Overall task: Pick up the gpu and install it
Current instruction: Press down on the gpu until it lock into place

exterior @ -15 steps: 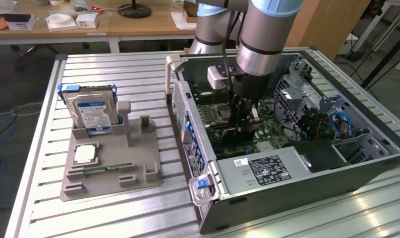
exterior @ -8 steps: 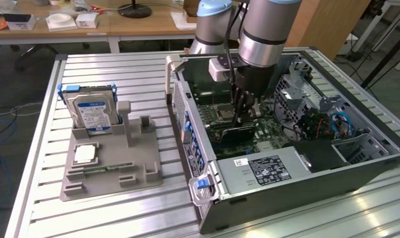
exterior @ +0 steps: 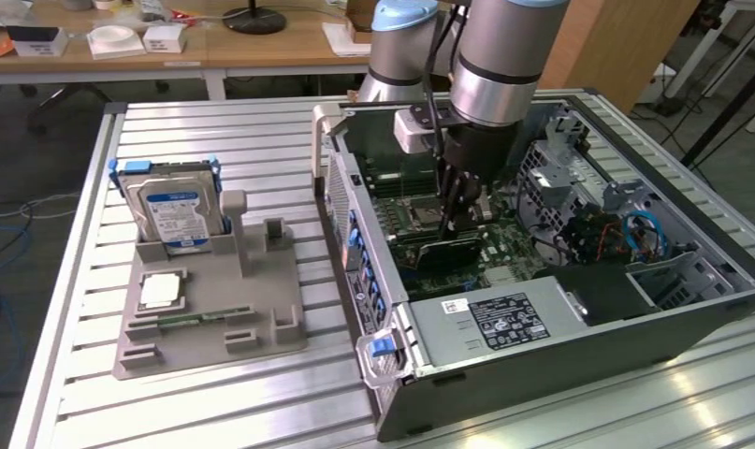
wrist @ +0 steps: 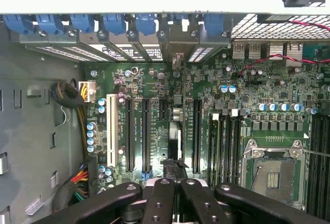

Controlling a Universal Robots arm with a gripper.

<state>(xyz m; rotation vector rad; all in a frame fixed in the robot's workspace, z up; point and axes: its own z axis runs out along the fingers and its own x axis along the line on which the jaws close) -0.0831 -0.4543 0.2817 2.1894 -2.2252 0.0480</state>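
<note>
- Slatted metal table (exterior: 227, 412), open PC case (exterior: 676, 309) on it.
- Your gripper (exterior: 457, 227) is pinching shut on the gpu (exterior: 448, 251), edge-on above the motherboard (wrist: 154, 79) slots.
- You're seating it: be keeping it upright, aligning the bracket with the rear opening.

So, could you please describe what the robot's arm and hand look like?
The arm is built of thick silver-grey cylindrical segments with pale blue-grey joint caps. A small white box sits at the wrist, with a black cable running alongside. The hand is black, with slim linkage fingers studded with round bolts.
</note>
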